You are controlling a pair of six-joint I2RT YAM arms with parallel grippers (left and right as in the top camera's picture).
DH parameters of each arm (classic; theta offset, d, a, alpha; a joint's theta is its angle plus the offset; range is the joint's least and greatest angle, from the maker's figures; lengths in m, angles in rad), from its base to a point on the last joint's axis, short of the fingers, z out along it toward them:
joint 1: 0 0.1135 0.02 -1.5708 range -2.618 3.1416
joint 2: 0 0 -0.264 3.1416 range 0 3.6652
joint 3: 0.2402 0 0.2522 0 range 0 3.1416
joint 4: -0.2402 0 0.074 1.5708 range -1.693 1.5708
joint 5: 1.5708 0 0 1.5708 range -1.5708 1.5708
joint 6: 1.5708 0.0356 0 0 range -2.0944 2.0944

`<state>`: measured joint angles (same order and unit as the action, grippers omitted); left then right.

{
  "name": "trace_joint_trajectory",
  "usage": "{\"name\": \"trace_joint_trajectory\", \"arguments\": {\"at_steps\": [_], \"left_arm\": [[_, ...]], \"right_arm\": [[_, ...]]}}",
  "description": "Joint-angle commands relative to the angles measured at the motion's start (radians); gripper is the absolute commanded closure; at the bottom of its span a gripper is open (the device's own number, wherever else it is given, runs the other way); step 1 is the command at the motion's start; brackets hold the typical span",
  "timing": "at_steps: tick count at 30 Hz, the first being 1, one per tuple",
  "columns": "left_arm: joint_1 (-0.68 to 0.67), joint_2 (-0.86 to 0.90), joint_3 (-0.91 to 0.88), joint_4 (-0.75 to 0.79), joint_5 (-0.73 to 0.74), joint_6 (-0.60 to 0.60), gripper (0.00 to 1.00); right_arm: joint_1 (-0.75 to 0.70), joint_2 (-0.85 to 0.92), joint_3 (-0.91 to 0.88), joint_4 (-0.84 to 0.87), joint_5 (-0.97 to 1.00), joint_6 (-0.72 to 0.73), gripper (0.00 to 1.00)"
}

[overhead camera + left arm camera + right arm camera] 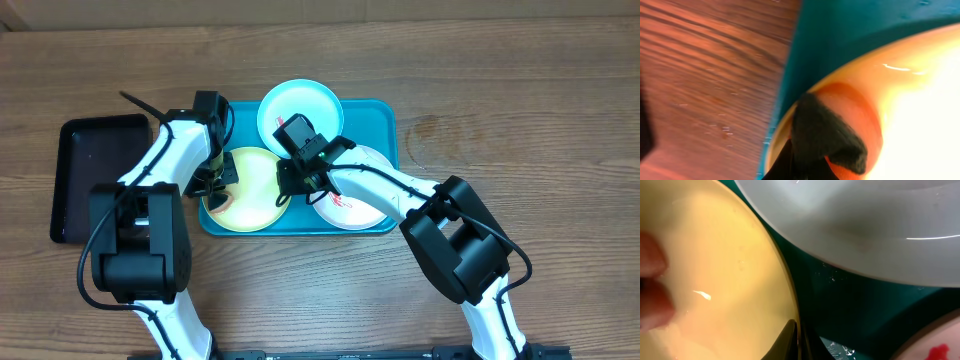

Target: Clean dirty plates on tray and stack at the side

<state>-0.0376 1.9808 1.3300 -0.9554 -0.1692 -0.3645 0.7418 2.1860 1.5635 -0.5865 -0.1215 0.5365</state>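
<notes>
Wide wooden desk (500, 80) from above, and right in the middle sits the big turquoise tray (385, 115), long side running left to right. All three plates are on it. Off to the left, well apart from the plates, lies a narrow black tray (90, 180) flat on the wood.

Both white arms reach in from the near edge. The left arm (165, 150) leans over the tray's left end, and the right arm (385, 185) crosses over the white plate toward the centre.

Now the plates. The light blue plate (290, 100) is at the far side, its far edge poking out over the tray's rim. The yellow-green plate (250, 195) sits near left. The white plate (365, 205) is near right, partly under the right arm, with red smears (340, 203) on its face.

The left tool (215, 192) is pressed together, its dark tip down on the left rim of the yellow-green plate, just inside the tray wall. The right tool (287, 192) is also pressed together, its tips at that same plate's right rim, in the gap beside the white and light blue plates. I can't tell whether the rim is actually nipped between them.
</notes>
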Motion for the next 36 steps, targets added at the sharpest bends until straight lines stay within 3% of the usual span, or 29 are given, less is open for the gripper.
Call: {"name": "trace_joint_trajectory", "arguments": {"at_steps": [1,6,12,15,23,25,29,36], "left_arm": [[0.009,0.015,0.010,0.018,0.314,0.003,0.96],[-0.026,0.015,0.005,0.031,0.591,0.112,0.96],[-0.075,0.015,0.005,0.002,0.600,0.136,0.96],[-0.071,0.015,0.005,-0.021,0.488,0.138,0.96],[-0.047,0.015,0.006,-0.034,-0.097,0.016,0.96],[-0.046,0.015,0.009,-0.035,-0.175,0.016,0.96],[-0.046,0.014,0.056,-0.077,-0.170,0.015,0.96],[-0.046,-0.020,0.290,-0.277,-0.155,-0.093,0.96]], "right_arm": [[-0.011,0.024,0.010,-0.005,0.030,-0.012,0.94],[-0.011,0.024,0.010,-0.004,0.029,-0.012,0.94],[-0.011,0.024,0.010,-0.003,0.029,-0.012,0.94],[-0.011,0.024,0.010,-0.004,0.030,-0.012,0.94],[-0.011,0.024,0.010,-0.005,0.030,-0.012,0.94],[-0.011,0.024,0.010,-0.005,0.030,-0.012,0.94],[-0.011,0.024,0.010,-0.005,0.029,-0.012,0.94],[-0.011,0.003,0.010,0.000,0.015,-0.036,0.96]]}}
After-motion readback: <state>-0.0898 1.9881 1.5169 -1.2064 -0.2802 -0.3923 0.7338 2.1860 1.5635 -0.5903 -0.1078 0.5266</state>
